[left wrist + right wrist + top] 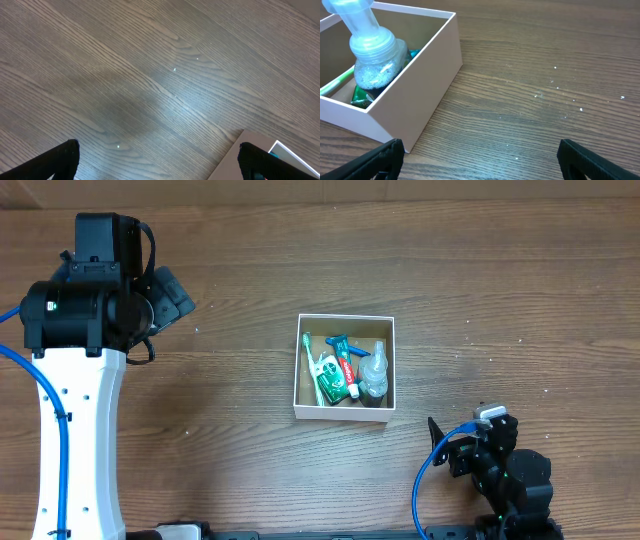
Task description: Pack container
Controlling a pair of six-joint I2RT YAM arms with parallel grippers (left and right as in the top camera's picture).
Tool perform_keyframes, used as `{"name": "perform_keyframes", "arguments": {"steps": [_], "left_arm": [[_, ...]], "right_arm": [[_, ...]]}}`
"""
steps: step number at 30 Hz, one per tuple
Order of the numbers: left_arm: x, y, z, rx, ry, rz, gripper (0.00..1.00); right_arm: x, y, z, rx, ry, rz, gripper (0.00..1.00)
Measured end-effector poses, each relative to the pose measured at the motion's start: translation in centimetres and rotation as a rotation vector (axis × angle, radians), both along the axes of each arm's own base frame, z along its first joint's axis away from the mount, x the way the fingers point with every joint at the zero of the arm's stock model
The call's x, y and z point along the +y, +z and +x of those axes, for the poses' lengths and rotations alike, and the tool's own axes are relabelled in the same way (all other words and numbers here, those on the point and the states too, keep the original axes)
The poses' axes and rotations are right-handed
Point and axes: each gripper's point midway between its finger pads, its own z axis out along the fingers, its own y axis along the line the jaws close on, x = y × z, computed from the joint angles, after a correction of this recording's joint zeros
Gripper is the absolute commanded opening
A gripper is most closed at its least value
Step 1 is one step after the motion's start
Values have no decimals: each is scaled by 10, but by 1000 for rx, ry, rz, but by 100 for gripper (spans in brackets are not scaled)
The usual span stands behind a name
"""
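The container [297, 370], a small square white cardboard box with a brown inside, sits mid-table. It holds a green toothpaste tube [337, 377], a teal toothbrush [340, 344], a blue stick-like item, a green-and-white packet and a clear bottle [374, 374]. My left gripper [172, 298] is far left of it, open and empty; in the left wrist view [159, 162] a corner of the box [235, 160] shows at lower right. My right gripper [452, 450] is at the front right, open and empty. In the right wrist view [480, 160] the box wall [415, 95] and the bottle [372, 55] lie upper left.
The wooden table [480, 300] has small white specks [555, 90] right of the box. The left arm's white body [75, 440] stands along the left edge. A blue cable [425, 480] loops by the right arm's base.
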Motion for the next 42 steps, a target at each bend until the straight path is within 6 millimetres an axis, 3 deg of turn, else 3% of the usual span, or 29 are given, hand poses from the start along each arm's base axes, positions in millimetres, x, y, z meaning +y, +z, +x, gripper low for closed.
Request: {"name": "perform_keyframes", "arguments": {"steps": [15, 19, 21, 24, 25, 29, 30, 35, 39, 42], "left_arm": [[1, 1, -2, 3, -11, 10, 100], [11, 26, -12, -99, -45, 104, 100], [12, 46, -17, -250, -108, 164, 100], [5, 55, -26, -422, -246, 249, 100], [0, 48, -29, -488, -303, 281, 100], [-9, -26, -57, -494, -419, 326, 100], [-11, -60, -72, -468, -446, 328, 100], [-16, -117, -106, -508, -483, 331, 100], [-25, -166, -115, -511, -531, 305, 100], [-29, -189, -117, -496, -554, 285, 100]], "right_arm": [[0, 0, 0, 0, 0, 0, 100], [0, 0, 0, 0, 0, 0, 100], [0, 0, 0, -1, 0, 0, 100], [0, 0, 0, -2, 0, 0, 100], [0, 0, 0, -3, 0, 1, 100], [0, 1, 0, -5, 1, 1, 100], [0, 1, 1, -6, 1, 1, 100], [0, 1, 0, -5, 0, 1, 100], [0, 1, 0, -6, 0, 1, 100], [0, 1, 0, -6, 0, 1, 100]]}}
